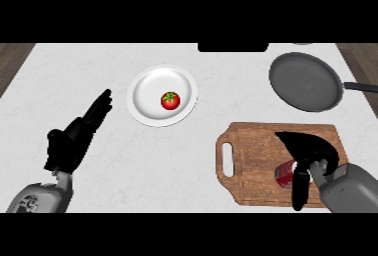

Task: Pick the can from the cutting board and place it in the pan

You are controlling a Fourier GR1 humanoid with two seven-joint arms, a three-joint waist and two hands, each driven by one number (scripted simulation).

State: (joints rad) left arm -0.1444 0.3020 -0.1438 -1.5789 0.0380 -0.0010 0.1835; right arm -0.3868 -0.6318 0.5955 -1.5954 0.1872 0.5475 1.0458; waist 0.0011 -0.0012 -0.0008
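A red can stands on the wooden cutting board at the lower right, mostly hidden by my right hand. That hand arches over the can with its fingers still open beyond it and the thumb down its front side. The dark grey pan lies at the upper right, its handle pointing right, with nothing in it. My left hand rests at the left with straight fingers pointing up and right, holding nothing.
A white plate holding a tomato sits on the counter's middle, left of the pan. A dark object stands at the back edge. Wooden floor shows past the counter's left and right edges.
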